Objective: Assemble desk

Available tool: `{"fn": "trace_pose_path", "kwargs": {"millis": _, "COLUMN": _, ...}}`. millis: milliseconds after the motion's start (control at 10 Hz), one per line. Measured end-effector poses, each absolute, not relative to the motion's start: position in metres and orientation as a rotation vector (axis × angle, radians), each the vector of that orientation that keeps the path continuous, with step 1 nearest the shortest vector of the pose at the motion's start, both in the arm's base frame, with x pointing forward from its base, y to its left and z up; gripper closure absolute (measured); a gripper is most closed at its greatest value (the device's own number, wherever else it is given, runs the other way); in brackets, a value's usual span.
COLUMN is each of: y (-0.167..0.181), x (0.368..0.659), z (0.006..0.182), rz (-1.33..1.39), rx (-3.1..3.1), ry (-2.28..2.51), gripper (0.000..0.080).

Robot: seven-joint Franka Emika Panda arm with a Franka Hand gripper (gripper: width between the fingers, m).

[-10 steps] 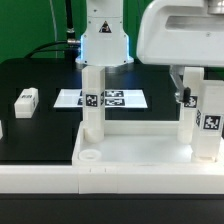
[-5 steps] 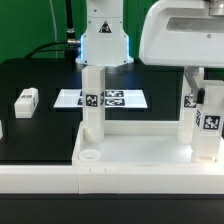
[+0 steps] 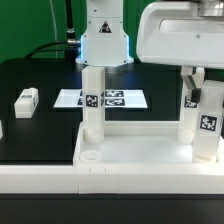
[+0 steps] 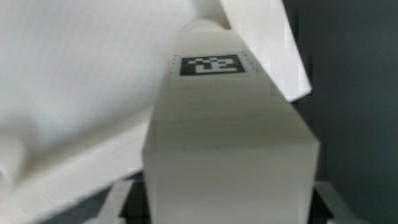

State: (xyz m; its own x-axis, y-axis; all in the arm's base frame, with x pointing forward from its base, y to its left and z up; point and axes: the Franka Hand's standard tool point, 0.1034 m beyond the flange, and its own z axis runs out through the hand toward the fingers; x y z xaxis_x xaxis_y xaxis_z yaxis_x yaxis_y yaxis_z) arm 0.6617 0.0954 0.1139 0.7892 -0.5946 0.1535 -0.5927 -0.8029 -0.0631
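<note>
End effector point(image 3: 200, 98) clamped on leg point(image 3: 207, 135); its marker point(image 3: 208, 124) turned slightly; tabletop point(image 3: 130, 150) unmoved.

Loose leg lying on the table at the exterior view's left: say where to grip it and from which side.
Grip the loose leg at mid-length, across its long sides, coming down from above. It lies flat on the table, apart from other parts, so top and sides are free. The claw holds a second leg.
</note>
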Motion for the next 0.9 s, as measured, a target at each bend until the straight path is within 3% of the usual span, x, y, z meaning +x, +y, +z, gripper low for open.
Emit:
{"fn": "trace_pose_path", "kwargs": {"millis": 500, "y": 0.084, "x": 0.6529, "z": 0.1116, "rz": -0.186, "rx": -2.442, "ry": 1.833, "gripper": 0.0509}}
{"fn": "trace_pose_path", "kwargs": {"millis": 800, "y": 0.083, "x": 0.6519, "z": 0.1111, "rz": -0.184, "rx": -2.425, "ry": 1.863, "gripper": 0.0504}}
{"fn": "trace_pose_path", "kwargs": {"millis": 900, "y": 0.0828, "x": 0.6525, "z": 0.1117, "rz": -0.188, "rx": -2.466, "ry": 1.812, "gripper": 0.0301}}
